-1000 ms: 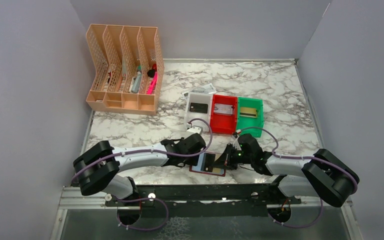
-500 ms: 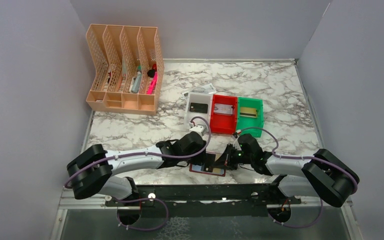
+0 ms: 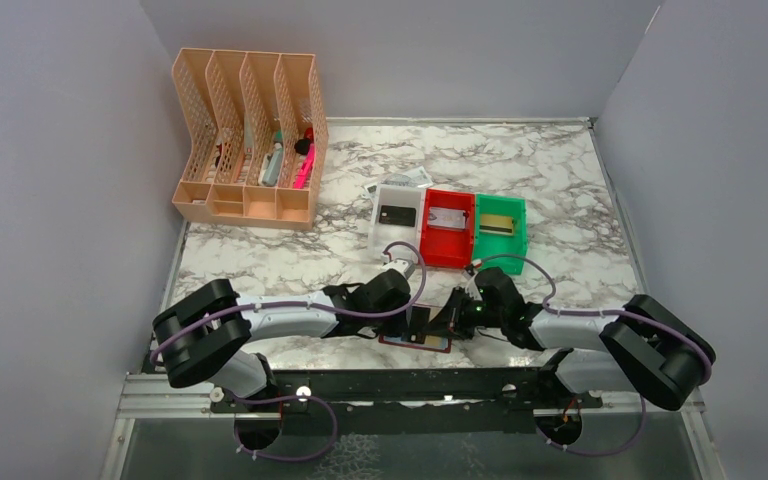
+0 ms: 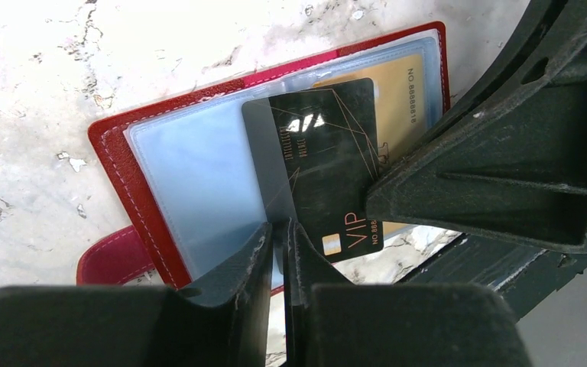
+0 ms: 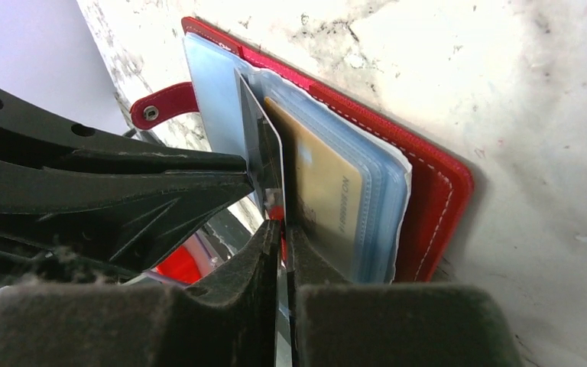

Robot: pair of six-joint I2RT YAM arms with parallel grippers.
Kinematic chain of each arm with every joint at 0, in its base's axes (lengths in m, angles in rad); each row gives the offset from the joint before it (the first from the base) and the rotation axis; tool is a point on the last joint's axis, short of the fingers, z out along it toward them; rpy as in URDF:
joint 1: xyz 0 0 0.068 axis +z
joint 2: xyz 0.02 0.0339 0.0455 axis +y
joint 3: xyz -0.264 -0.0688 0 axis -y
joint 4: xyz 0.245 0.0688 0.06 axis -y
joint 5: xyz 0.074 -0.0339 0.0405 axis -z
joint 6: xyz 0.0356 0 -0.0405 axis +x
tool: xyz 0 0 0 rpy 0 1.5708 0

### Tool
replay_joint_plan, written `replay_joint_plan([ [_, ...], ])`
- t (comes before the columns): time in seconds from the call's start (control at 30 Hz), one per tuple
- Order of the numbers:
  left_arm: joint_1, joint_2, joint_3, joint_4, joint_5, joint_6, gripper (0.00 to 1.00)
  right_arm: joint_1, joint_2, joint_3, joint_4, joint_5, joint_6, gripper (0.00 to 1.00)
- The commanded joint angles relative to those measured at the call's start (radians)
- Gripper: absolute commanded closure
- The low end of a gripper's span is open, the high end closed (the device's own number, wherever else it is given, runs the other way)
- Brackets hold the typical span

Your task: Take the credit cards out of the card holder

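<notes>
Holder [image 4: 118,164] lying open at table [image 3: 560,160] near edge, between both grippers, black card [image 4: 329,153] sticking partway out of a clear sleeve [image 4: 191,176], being pinched at its edge by right gripper, left gripper fingers nearly together at the sleeves, its grip not being discernible, gold card [image 4: 405,92] sitting sleeved.

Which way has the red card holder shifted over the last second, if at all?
No. Judged against the black rail at the near edge, the card holder lies exactly where it did.

Marble table [image 3: 560,170], peach organizer [image 3: 245,140], three bins [image 3: 447,262] (white, red, green), card holder [image 4: 191,183]
</notes>
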Motion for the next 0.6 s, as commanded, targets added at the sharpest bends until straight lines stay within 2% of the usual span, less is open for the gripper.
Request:
replay_joint_plan([
  [0.0,-0.004,0.027,-0.032,-0.01,-0.001,-0.002,0.87,-0.005,0.04,-0.009,0.069,0.022,0.028,0.86],
  [0.17,-0.004,0.031,-0.035,-0.012,-0.001,0.005,0.89,-0.004,0.098,-0.016,0.169,0.019,0.07,0.8],
  [0.37,-0.003,0.025,-0.036,-0.015,-0.006,0.006,0.9,-0.004,0.131,-0.036,0.242,0.026,0.105,0.81],
  [0.57,-0.003,0.025,-0.035,-0.021,-0.016,0.008,0.9,-0.004,0.082,-0.059,0.194,0.063,0.108,0.81],
])
